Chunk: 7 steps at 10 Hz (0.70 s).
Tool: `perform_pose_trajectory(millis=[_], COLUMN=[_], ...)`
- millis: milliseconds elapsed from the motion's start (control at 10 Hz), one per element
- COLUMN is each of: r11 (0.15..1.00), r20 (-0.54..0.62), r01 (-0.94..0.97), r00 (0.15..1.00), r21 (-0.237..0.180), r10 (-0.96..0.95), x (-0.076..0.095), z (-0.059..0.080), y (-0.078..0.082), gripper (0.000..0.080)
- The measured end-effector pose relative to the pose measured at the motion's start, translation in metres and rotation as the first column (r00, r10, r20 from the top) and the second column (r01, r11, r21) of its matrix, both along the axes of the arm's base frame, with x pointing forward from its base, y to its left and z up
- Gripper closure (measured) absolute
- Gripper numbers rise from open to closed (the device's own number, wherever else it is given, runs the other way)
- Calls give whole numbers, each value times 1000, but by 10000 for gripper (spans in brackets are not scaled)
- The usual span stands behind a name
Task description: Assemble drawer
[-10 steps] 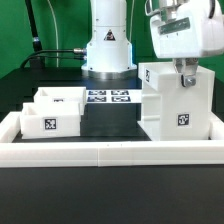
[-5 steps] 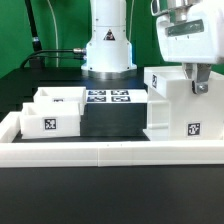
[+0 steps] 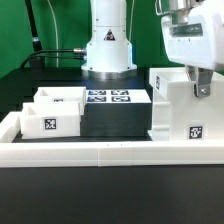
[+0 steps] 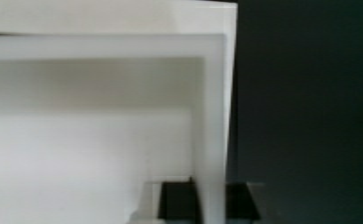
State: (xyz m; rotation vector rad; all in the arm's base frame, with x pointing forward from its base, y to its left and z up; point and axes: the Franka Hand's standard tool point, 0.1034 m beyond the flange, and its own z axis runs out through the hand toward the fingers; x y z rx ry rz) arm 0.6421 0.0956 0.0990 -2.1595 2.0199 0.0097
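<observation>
The large white drawer housing point(image 3: 183, 118) stands at the exterior view's right, with a tag on its front face. My gripper point(image 3: 200, 80) is shut on its upper wall. In the wrist view the thin white housing wall point(image 4: 213, 110) runs between my two dark fingers point(image 4: 178, 200), and my gripper point(image 4: 213, 200) is closed on it. Two small white trays stand at the exterior view's left: the front tray point(image 3: 48, 121) shows a tag, and the rear tray point(image 3: 62, 97) is partly hidden behind it.
The marker board point(image 3: 110, 97) lies flat in front of the robot base point(image 3: 108, 50). A white border rail point(image 3: 110, 152) runs along the front and sides of the black work surface. Dark open surface lies between the trays and the housing.
My gripper and the housing have shifted toward the exterior view's right. The housing has moved without turning, so its tagged face sits lower and farther right. The trays have not moved.
</observation>
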Motion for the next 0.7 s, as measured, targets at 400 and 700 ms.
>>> perform_pose_trajectory(millis=[400,700], r11=[1000,1000], r20=[8,10], r01=[-2,-3], r00=[1000,1000], r21=[0,0], r10=[2,3], x=[2,2], z=[2,3], y=[2,2], gripper=[368,162])
